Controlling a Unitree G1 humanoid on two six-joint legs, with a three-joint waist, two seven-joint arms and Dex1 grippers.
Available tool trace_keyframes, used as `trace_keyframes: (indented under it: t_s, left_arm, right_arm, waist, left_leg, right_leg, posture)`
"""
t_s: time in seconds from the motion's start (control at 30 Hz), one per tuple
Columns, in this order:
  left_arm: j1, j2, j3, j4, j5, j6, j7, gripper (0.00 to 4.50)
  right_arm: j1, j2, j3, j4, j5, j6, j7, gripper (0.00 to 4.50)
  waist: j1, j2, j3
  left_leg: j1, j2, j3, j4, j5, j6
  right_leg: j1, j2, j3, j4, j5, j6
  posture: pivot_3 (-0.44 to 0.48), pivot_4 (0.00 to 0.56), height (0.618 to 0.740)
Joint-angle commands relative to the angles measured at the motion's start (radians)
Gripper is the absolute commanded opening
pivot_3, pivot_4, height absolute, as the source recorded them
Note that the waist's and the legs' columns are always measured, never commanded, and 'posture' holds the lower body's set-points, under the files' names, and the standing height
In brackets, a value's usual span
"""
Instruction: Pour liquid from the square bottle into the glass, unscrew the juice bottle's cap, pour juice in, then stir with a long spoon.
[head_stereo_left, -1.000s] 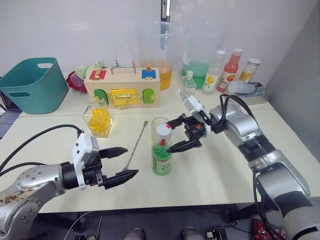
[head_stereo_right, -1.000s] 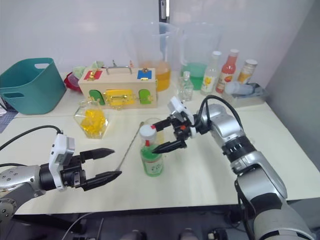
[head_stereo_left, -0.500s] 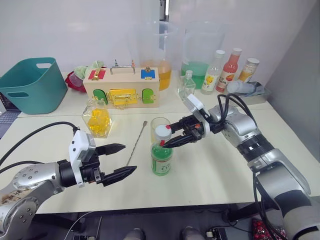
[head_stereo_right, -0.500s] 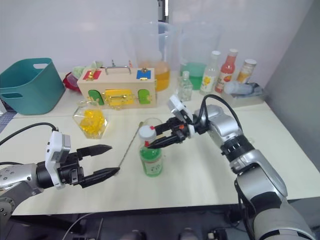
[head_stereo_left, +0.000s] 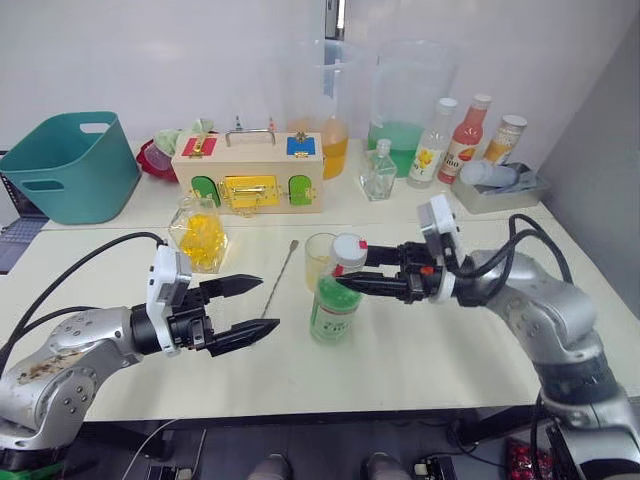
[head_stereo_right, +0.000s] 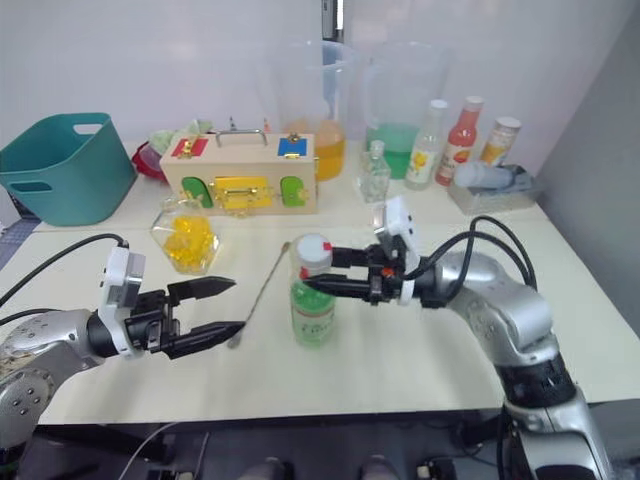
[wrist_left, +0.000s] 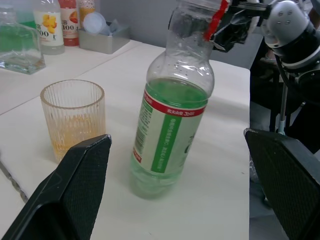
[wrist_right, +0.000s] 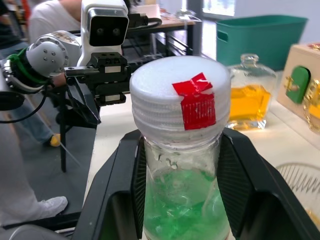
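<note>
Counter (head_stereo_left: 420, 350) space near the front edge carries the juice bottle (head_stereo_left: 333, 303), which we see tilted, slim and clear, with pale green juice (wrist_left: 176, 92) up to its shoulder and a green-and-white label. Our right pincer (head_stereo_left: 352, 270) reaches in from the right with its black fingers set on either side of the bottle's neck just under the cap (wrist_right: 179, 93), which is white and ribbed with a red patch on top; they grip the neck. Our left pincer (head_stereo_left: 255, 306) hangs spread wide, empty, left of the bottle. Just behind the bottle stands the glass (wrist_left: 73, 119), ribbed, with a little yellow-orange liquid (wrist_left: 70, 140) at its bottom.
</note>
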Motion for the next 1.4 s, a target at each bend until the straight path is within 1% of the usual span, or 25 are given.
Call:
trace_keyframes:
  t_s: [0.03,0.07,0.13,0.23,0.33,0.43,0.5,0.73,0.8,0.83,0.87,0.9,0.93,0.97,1.0,1.1,1.23,1.3,1.37,1.4]
  left_arm:
    - [-0.060,0.003,-0.030,0.062,0.034,-0.031,-0.053,4.50]
    - [-0.074,0.002,-0.038,0.077,0.041,-0.033,-0.063,4.50]
    - [-0.095,-0.002,-0.049,0.097,0.049,-0.033,-0.079,4.50]
    - [-0.145,-0.011,-0.087,0.135,0.090,-0.056,-0.109,4.50]
    - [-0.156,-0.015,-0.093,0.148,0.103,-0.062,-0.119,4.50]
    - [-0.154,-0.016,-0.090,0.145,0.103,-0.059,-0.127,4.50]
    - [-0.152,-0.016,-0.087,0.143,0.104,-0.057,-0.129,4.50]
    - [-0.144,-0.015,-0.078,0.139,0.110,-0.057,-0.127,4.50]
    - [-0.110,-0.020,-0.058,0.103,0.100,-0.051,-0.101,4.50]
    - [-0.100,-0.022,-0.052,0.092,0.097,-0.049,-0.092,4.50]
    - [-0.094,-0.023,-0.048,0.086,0.095,-0.048,-0.087,4.50]
    - [-0.080,-0.022,-0.035,0.073,0.092,-0.046,-0.076,4.50]
    - [-0.065,-0.019,-0.020,0.060,0.089,-0.043,-0.064,4.50]
    - [-0.054,-0.018,-0.009,0.051,0.086,-0.040,-0.056,4.50]
    - [-0.044,-0.016,0.001,0.042,0.084,-0.038,-0.048,4.50]
    - [0.003,-0.010,0.041,-0.002,0.068,-0.027,-0.022,4.50]
    - [0.052,-0.008,0.082,-0.046,0.061,-0.022,0.010,4.50]
    - [0.067,-0.008,0.094,-0.060,0.057,-0.018,0.020,4.50]
    - [0.072,-0.007,0.098,-0.065,0.053,-0.017,0.025,4.50]
    - [0.079,-0.007,0.103,-0.075,0.050,-0.016,0.035,4.50]
  right_arm:
    - [0.026,0.038,-0.083,-0.195,0.052,0.140,-0.279,1.45]
    - [0.033,0.048,-0.087,-0.224,0.051,0.166,-0.329,1.45]
    - [0.045,0.051,-0.081,-0.267,0.033,0.197,-0.381,1.45]
    - [0.164,0.142,-0.094,-0.339,0.007,0.219,-0.555,1.45]
    - [0.224,0.189,-0.096,-0.375,-0.004,0.231,-0.632,1.45]
    - [0.275,0.236,-0.100,-0.386,0.026,0.246,-0.687,1.45]
    - [0.288,0.244,-0.099,-0.389,0.033,0.251,-0.700,1.45]
    - [0.280,0.221,-0.091,-0.383,0.045,0.259,-0.686,1.45]
    - [0.174,0.144,-0.081,-0.257,0.036,0.216,-0.503,2.47]
    - [0.143,0.120,-0.077,-0.219,0.033,0.202,-0.448,2.75]
    - [0.126,0.105,-0.073,-0.195,0.031,0.192,-0.414,3.15]
    - [0.090,0.044,-0.058,-0.119,0.005,0.145,-0.283,3.42]
    - [0.051,-0.004,-0.049,-0.043,-0.007,0.114,-0.165,3.42]
    - [0.024,-0.038,-0.040,0.014,-0.018,0.089,-0.077,3.42]
    - [0.000,-0.059,-0.031,0.061,-0.032,0.061,-0.019,3.42]
    - [-0.055,-0.083,0.010,0.158,-0.075,-0.022,0.140,3.42]
    - [-0.103,-0.115,0.045,0.275,-0.106,-0.129,0.411,3.42]
    - [-0.129,-0.120,0.053,0.329,-0.107,-0.144,0.506,3.42]
    - [-0.142,-0.116,0.056,0.356,-0.118,-0.153,0.545,3.42]
    - [-0.176,-0.098,0.067,0.407,-0.146,-0.196,0.579,3.42]
  waist:
    - [0.002,0.000,0.000]
    - [0.002,0.000,0.000]
    - [0.001,0.000,0.000]
    - [0.002,-0.002,-0.001]
    - [0.001,-0.002,-0.001]
    - [-0.001,-0.002,-0.001]
    - [-0.002,-0.002,-0.001]
    - [-0.001,-0.002,-0.002]
    - [-0.003,-0.002,-0.001]
    - [-0.006,-0.002,-0.001]
    - [-0.007,-0.002,-0.001]
    - [-0.007,-0.002,-0.001]
    - [-0.008,-0.002,-0.001]
    - [-0.008,-0.002,-0.001]
    - [-0.007,-0.002,-0.001]
    - [-0.007,-0.002,-0.001]
    - [-0.007,-0.002,-0.001]
    - [-0.005,-0.002,-0.001]
    - [-0.003,-0.002,-0.001]
    - [-0.002,-0.002,-0.001]
  left_leg:
    - [0.000,0.000,0.001,0.000,0.000,0.000]
    - [0.001,0.000,0.001,0.000,0.000,0.000]
    - [0.000,0.001,0.001,0.000,0.001,-0.001]
    - [0.001,0.001,0.001,0.000,0.001,-0.001]
    - [0.001,0.001,0.002,0.000,0.001,-0.001]
    - [0.002,0.001,0.002,0.000,0.001,-0.001]
    - [0.004,0.003,0.002,0.000,0.001,0.000]
    - [0.008,0.003,0.002,0.000,0.001,0.000]
    - [0.009,0.003,0.002,0.000,0.001,0.000]
    - [0.010,0.003,0.003,0.000,0.001,0.000]
    - [0.011,0.004,0.004,0.000,0.001,0.000]
    - [0.012,0.006,0.003,0.000,0.000,0.000]
    - [0.012,0.008,0.003,-0.001,0.000,0.000]
    - [0.012,0.009,0.003,-0.001,0.000,0.000]
    - [0.012,0.009,0.003,-0.001,0.000,0.000]
    - [0.012,0.010,0.003,-0.001,-0.001,0.001]
    - [0.012,0.011,0.003,-0.001,-0.001,0.002]
    - [0.012,0.010,0.003,-0.001,-0.001,0.002]
    - [0.012,0.010,0.003,-0.001,-0.001,0.002]
    - [0.012,0.010,0.003,-0.001,-0.001,0.002]
  right_leg:
    - [0.001,0.000,0.000,0.000,0.000,0.000]
    - [0.001,0.001,-0.001,0.001,0.000,0.000]
    - [0.001,0.001,-0.001,0.001,0.000,0.000]
    - [0.001,0.002,-0.001,0.000,0.000,0.000]
    - [0.001,0.002,-0.001,0.001,0.000,0.000]
    - [0.002,0.002,-0.001,0.001,0.000,0.000]
    - [0.004,0.003,-0.001,0.001,0.000,-0.001]
    - [0.008,0.004,-0.001,-0.001,0.000,-0.001]
    - [0.010,0.004,-0.001,-0.002,0.000,-0.001]
    - [0.011,0.004,-0.001,-0.003,0.000,-0.001]
    - [0.013,0.004,-0.001,-0.005,0.000,-0.001]
    - [0.015,0.006,-0.002,-0.007,0.000,-0.001]
    - [0.016,0.009,-0.002,-0.009,0.001,-0.002]
    - [0.017,0.011,-0.002,-0.011,0.001,-0.002]
    - [0.017,0.011,-0.002,-0.011,0.001,-0.002]
    - [0.017,0.011,-0.002,-0.011,0.001,-0.002]
    - [0.017,0.012,-0.002,-0.011,0.001,-0.003]
    - [0.017,0.011,-0.001,-0.012,0.001,-0.003]
    - [0.017,0.011,-0.001,-0.012,0.001,-0.003]
    - [0.017,0.011,-0.001,-0.012,0.001,-0.003]
  posture:
    - [0.000,0.150,0.740]
    - [0.000,0.150,0.740]
    - [0.000,0.150,0.740]
    - [0.000,0.150,0.740]
    - [0.000,0.150,0.740]
    - [0.000,0.150,0.740]
    - [0.000,0.150,0.740]
    - [0.000,0.150,0.740]
    - [0.000,0.150,0.740]
    - [0.000,0.150,0.740]
    - [0.000,0.150,0.740]
    - [0.000,0.150,0.740]
    - [0.000,0.150,0.740]
    - [0.000,0.150,0.740]
    - [0.000,0.150,0.740]
    - [0.000,0.150,0.740]
    - [0.000,0.150,0.740]
    - [0.000,0.150,0.740]
    - [0.000,0.150,0.740]
    - [0.000,0.150,0.740]
